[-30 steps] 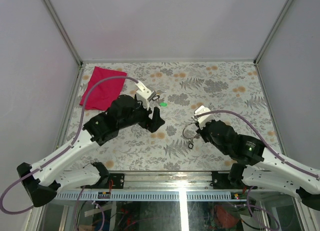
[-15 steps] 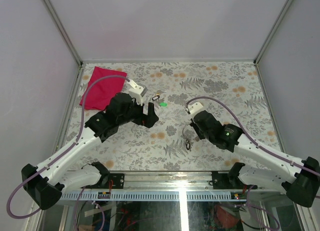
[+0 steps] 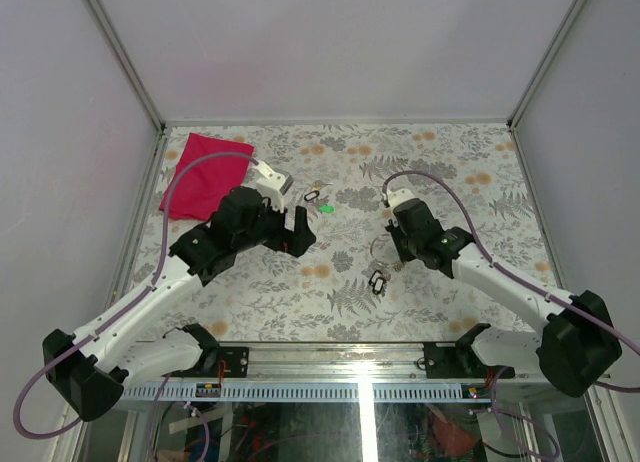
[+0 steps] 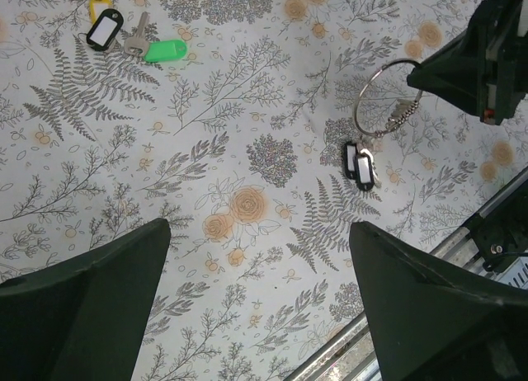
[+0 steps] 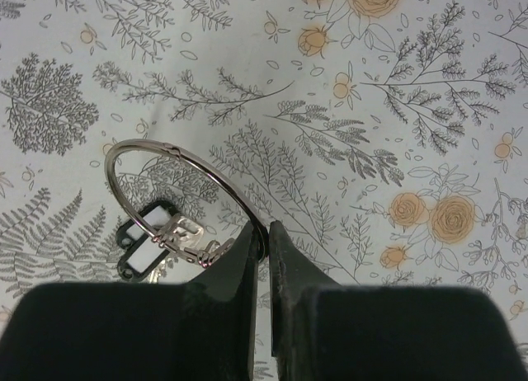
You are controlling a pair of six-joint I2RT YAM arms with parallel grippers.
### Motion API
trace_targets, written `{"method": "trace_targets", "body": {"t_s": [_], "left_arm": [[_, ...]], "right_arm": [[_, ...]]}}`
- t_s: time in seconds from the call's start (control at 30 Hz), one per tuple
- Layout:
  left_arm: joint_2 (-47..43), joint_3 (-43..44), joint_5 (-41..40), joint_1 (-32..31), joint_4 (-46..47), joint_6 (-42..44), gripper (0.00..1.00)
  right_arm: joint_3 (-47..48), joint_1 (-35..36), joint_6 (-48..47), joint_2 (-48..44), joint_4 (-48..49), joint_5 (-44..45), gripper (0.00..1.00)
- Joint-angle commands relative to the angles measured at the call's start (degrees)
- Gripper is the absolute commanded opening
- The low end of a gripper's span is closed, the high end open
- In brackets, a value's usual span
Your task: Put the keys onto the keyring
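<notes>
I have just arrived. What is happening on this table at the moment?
The right tool pinches the keyring, from which a black-headed key hangs. The left tool is open above the table and holds nothing. A loose key lies farther away, beside a green tag.

The flower-patterned table (image 3: pixel 450 172) carries a red cloth (image 3: pixel 200 174) at its far left corner and, farther right, loose keys (image 4: pixel 105 29) just beside a green tag (image 4: pixel 165 49).

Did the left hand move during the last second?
Yes. The left hand has shifted left, toward the red cloth and away from the green tag.
</notes>
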Motion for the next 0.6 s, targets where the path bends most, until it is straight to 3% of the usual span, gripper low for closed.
{"method": "trace_targets", "body": {"t_s": [0.0, 0.57], "left_arm": [[0.03, -0.61, -0.52, 0.44, 2.67, 0.2, 0.93], [2.43, -0.97, -1.87, 0.41, 1.1, -2.26, 0.94]], "right_arm": [[3.36, -2.81, 0.45, 2.8, 4.81, -1.79, 0.0], [9.31, -12.92, -0.03, 19.26, 7.81, -4.38, 0.05]]}}
